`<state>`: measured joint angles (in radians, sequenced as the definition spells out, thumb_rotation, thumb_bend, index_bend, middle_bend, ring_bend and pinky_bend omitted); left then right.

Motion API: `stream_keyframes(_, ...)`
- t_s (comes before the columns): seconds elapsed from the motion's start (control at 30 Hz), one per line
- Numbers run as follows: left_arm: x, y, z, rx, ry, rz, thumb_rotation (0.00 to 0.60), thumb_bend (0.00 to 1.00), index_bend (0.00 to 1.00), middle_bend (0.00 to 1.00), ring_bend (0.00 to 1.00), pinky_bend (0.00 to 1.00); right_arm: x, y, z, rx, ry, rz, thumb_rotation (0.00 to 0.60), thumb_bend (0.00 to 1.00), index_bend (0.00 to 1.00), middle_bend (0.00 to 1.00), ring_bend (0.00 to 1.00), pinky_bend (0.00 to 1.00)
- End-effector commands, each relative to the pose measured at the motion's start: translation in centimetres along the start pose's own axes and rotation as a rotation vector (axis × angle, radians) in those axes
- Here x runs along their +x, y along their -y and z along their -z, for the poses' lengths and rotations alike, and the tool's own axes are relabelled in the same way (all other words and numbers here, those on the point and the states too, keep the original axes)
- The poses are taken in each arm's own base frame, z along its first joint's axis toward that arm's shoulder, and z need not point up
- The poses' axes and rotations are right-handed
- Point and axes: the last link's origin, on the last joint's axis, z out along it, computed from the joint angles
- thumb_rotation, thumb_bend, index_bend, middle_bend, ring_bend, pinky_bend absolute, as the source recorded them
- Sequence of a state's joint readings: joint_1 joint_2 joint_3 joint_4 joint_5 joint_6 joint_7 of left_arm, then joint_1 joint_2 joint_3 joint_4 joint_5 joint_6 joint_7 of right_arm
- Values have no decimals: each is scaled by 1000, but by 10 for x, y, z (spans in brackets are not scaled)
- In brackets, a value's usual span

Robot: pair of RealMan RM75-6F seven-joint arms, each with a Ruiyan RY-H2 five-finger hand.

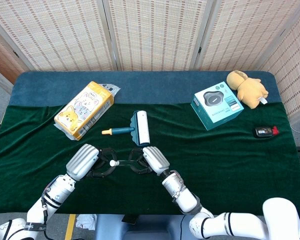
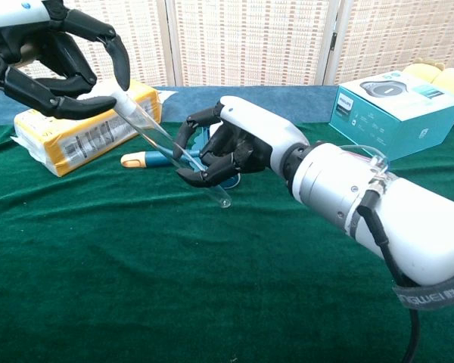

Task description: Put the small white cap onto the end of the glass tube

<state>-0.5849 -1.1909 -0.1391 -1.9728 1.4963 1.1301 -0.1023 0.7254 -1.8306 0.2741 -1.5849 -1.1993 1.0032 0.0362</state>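
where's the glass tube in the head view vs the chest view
Head view: glass tube lies low and left of centre, level between the two hands.
Chest view: glass tube slants from upper left down to centre.
Shared landmark: the lint roller just behind the tube.

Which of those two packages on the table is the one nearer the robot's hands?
The yellow pack with the cartoon cat, at the table's left. It lies just beyond the left hand, whereas the teal box sits far off to the right.

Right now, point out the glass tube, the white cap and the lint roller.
glass tube (image 2: 183, 162), chest view, mid-shaft.
white cap (image 2: 119, 99), chest view, its side.
lint roller (image 1: 141, 127), head view, white roll.
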Motion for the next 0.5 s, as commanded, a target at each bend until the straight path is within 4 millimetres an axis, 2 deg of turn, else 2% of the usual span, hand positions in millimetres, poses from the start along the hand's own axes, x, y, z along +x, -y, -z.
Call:
stream_keyframes(0.03,0,0,0,0,0,1,600,434,612,1000,883,741,0,0,0,0,0,-2,600,626,880,993,1000,1000)
stream_keyframes(0.37,0,1,0,0,-2,2,600,434,597,1000,882,741,-2,1,-1,-2,-1,-2,600,626,880,993,1000,1000)
stream_keyframes(0.47,-1,2,1,5,12,0,600,432,426,1000,878,741,-2,-1,-1,-6,0,4,600,625,880,993,1000,1000)
stream_keyframes(0.5,-1,3,1,6,13,0,600,429,316,1000,874,740,-1,-2,-1,-8,1,8,600,625,880,993,1000,1000)
